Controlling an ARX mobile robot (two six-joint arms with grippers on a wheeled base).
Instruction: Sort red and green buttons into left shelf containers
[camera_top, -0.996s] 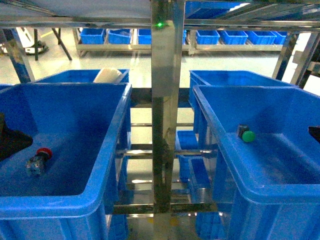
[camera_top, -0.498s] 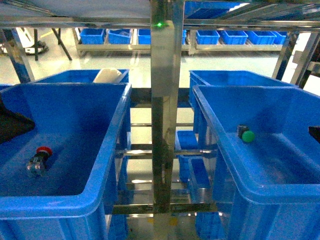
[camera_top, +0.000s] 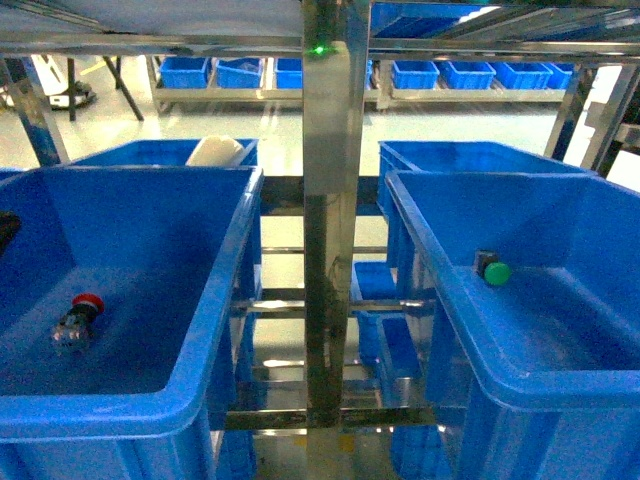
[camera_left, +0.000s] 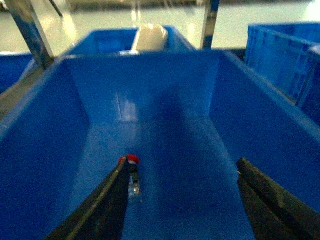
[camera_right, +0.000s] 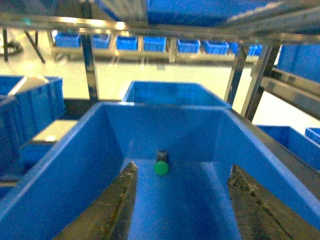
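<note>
below the spread left gripper (camera_left: 182, 200) lies the red button (camera_left: 131, 161); right gripper (camera_right: 180, 200) spread above the green button (camera_right: 161, 168).

No text, label, brand, number or sign can be read anywhere.

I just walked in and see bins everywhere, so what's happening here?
A two-armed robot is sorting push buttons into big blue bins. The red button lies in the left bin, the green button in the right bin. Neither is being held: the left pincer and the right pincer both hang open above their bins, so the sorting looks about finished.
</note>
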